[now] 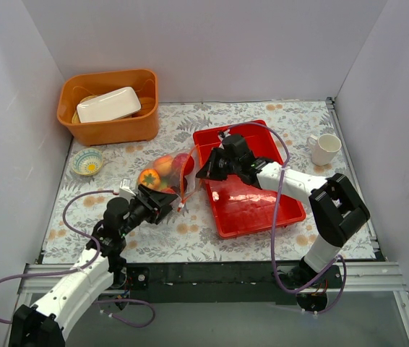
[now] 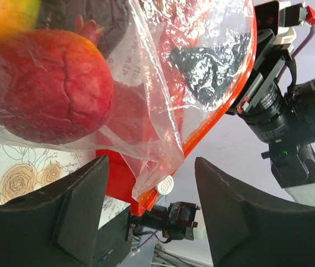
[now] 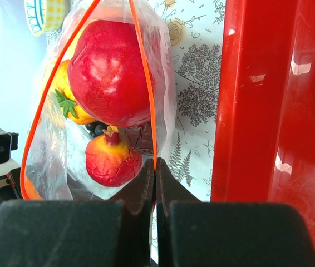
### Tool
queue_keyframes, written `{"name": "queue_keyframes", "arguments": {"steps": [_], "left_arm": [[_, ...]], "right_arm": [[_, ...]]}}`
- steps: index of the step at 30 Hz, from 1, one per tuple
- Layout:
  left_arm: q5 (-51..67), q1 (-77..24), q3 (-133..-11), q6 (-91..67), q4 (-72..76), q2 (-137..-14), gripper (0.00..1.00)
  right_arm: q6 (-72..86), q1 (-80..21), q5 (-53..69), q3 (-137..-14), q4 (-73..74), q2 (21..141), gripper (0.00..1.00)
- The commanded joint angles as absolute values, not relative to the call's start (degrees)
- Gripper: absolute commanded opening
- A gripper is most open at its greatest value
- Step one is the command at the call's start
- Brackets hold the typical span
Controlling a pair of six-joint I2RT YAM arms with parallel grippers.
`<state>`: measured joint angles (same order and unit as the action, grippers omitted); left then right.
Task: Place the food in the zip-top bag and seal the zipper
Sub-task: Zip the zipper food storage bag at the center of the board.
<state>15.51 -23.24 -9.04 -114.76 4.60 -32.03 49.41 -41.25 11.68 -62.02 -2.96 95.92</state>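
Observation:
The clear zip-top bag (image 1: 170, 173) lies on the floral cloth left of the red tray, with the food inside: a large red ball (image 3: 110, 72), a smaller red-yellow one (image 3: 112, 158), an orange fruit (image 3: 71, 105) and dark grapes (image 3: 95, 129). My right gripper (image 1: 201, 173) (image 3: 155, 167) is shut on the orange-red zipper (image 3: 146, 83) at the bag's mouth edge. My left gripper (image 1: 162, 204) (image 2: 151, 167) is open at the bag's near corner. The zipper's white slider (image 2: 166, 185) hangs between its fingers without touching either. A red fruit (image 2: 46, 86) fills that view's upper left.
The red tray (image 1: 262, 210) sits right of the bag, under my right arm. An orange basin (image 1: 110, 126) holding a white dish (image 1: 108, 105) stands at the back left. A small patterned bowl (image 1: 87, 161) is on the left and a white mug (image 1: 325, 148) at the far right.

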Motion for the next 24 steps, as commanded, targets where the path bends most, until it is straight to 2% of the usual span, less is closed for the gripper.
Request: {"name": "queue_keyframes", "arguments": {"steps": [1, 3, 7, 8, 10, 11, 13, 14, 18, 24], "left_arm": [[11.2, -24.7, -9.1, -132.5, 5.2, -32.8, 0.59], [11.1, -25.2, -9.4, -132.6, 5.6, -34.0, 0.58], [10.4, -26.8, -9.1, -133.5, 7.0, -35.5, 0.46], [10.1, -27.0, -9.1, -133.6, 7.3, -35.7, 0.40], [10.2, -27.3, -9.2, -133.8, 7.9, -36.5, 0.35], [9.9, -27.4, -9.2, -133.8, 8.4, -36.7, 0.28], [9.8, -27.4, -9.3, -133.8, 8.5, -37.0, 0.23], [9.7, -27.4, -9.4, -133.9, 8.5, -37.2, 0.15], [10.3, -27.4, -9.1, -133.8, 8.7, -37.2, 0.00], [12.8, -27.4, -7.7, -133.3, 9.4, -38.5, 0.00]], "right_arm": [[49.8, -41.2, 11.0, -61.4, -4.7, 93.0, 0.01], [49.8, -41.2, 11.2, -61.4, -4.7, 93.1, 0.01], [49.8, -41.2, 11.3, -61.3, -4.7, 92.9, 0.01], [49.8, -41.2, 11.3, -61.3, -4.7, 92.8, 0.01], [49.8, -41.2, 11.3, -60.9, -4.7, 92.6, 0.01], [49.8, -41.2, 11.3, -60.8, -4.7, 92.4, 0.01], [49.6, -41.3, 11.3, -60.8, -4.3, 92.2, 0.01], [49.4, -41.3, 11.5, -60.8, -4.1, 92.3, 0.01], [48.3, -41.4, 10.9, -60.6, -3.4, 91.8, 0.01], [47.0, -41.4, 11.2, -59.7, -7.8, 91.8, 0.02]]}}
